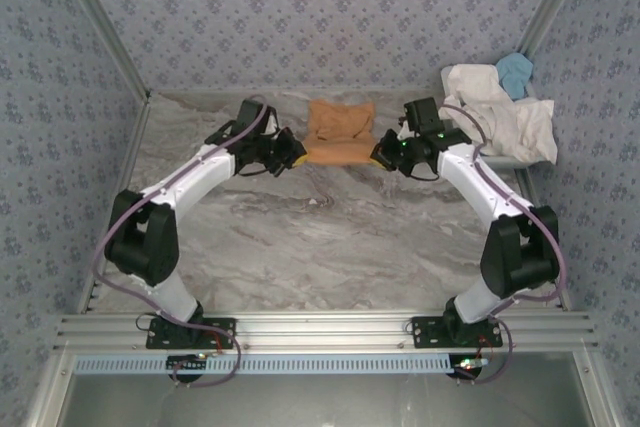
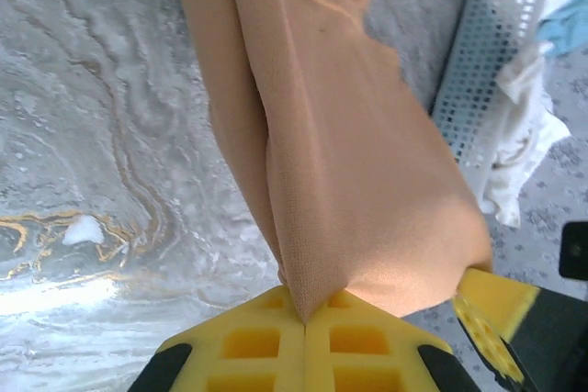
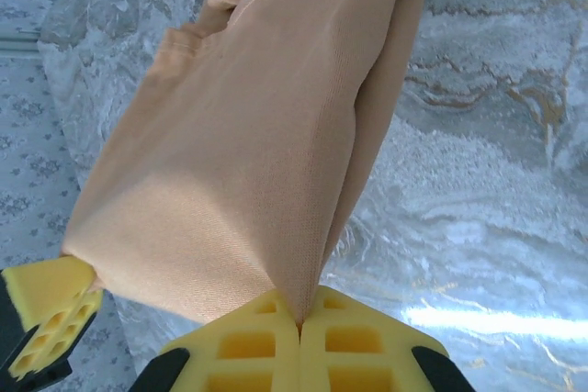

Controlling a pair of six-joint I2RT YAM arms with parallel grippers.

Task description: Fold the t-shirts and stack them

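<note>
From above, we see the tan-orange t-shirt (image 1: 338,132) at the far middle of the marbled table (image 1: 330,247), stretched between the two arms. The left gripper (image 1: 292,155) pinches its near left corner and the right gripper (image 1: 382,155) pinches its near right corner, so the near edge runs straight from one to the other. The far part of the shirt is bunched toward the back wall. At the far right corner lies a heap of white t-shirts (image 1: 500,112) with a light blue t-shirt (image 1: 516,72) on top, well apart from the tan-orange one.

In the left wrist view, the left gripper (image 2: 303,319) has its yellow pads pressed together on a corner of the tan-orange t-shirt (image 2: 349,162), with the cloth fanning out from the seam between them. Below the cloth we see the table (image 2: 92,135). On the right stands the white tub (image 2: 482,80) with its perforated wall, white t-shirts (image 2: 519,149) hanging over its rim and the light blue t-shirt (image 2: 565,29) above them. A yellow pad of the right gripper (image 2: 496,305) shows at the shirt's other corner.

In the right wrist view, the right gripper (image 3: 300,323) is likewise clamped on a corner of the tan-orange t-shirt (image 3: 239,172), jaws closed with the cloth between them. The table (image 3: 478,135) lies beneath, and a yellow pad of the left gripper (image 3: 50,296) touches the opposite corner at lower left.
</note>
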